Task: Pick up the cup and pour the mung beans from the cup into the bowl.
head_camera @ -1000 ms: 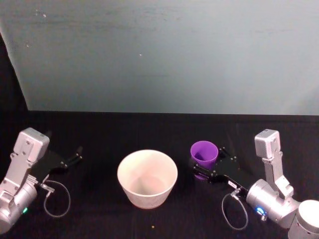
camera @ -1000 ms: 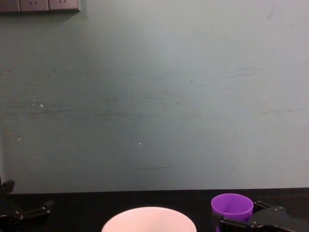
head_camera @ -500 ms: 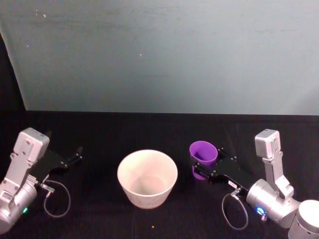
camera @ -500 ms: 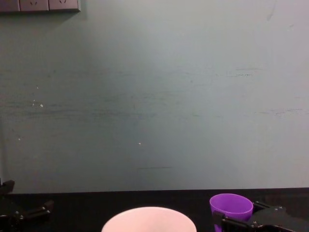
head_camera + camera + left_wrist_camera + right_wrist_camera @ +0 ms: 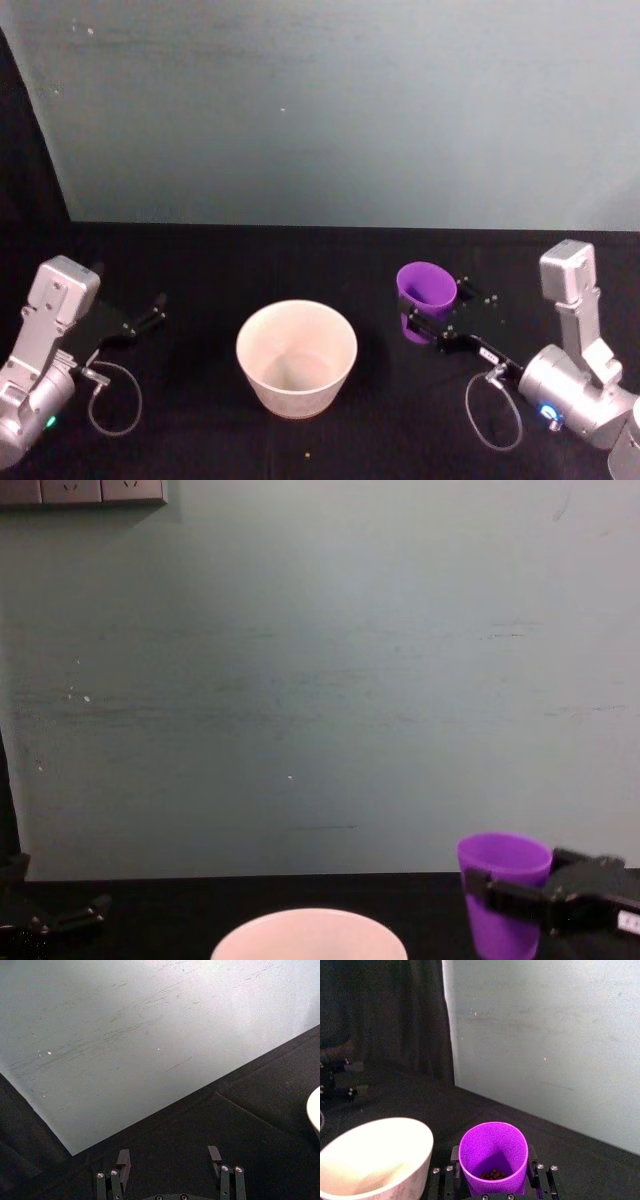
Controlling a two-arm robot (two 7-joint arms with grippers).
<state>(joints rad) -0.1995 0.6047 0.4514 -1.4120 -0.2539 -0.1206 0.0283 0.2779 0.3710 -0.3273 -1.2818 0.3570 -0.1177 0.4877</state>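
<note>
Cup (image 5: 427, 290) was upright, clamped in the right gripper (image 5: 437, 305), right of the bowl (image 5: 296, 395) and not touching it. Mung beans (image 5: 493, 1174) lay at its bottom. Left gripper (image 5: 150, 312) sat parked at the counter's (image 5: 220, 270) left side, fingers spread, holding nothing.

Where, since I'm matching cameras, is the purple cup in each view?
Head: cup right of centre, gripped by right claw.
Chest: cup low right.
Right wrist: cup inside that claw.
Left wrist: bowl rim beyond left claw.
Shared landmark: white bowl.
</note>
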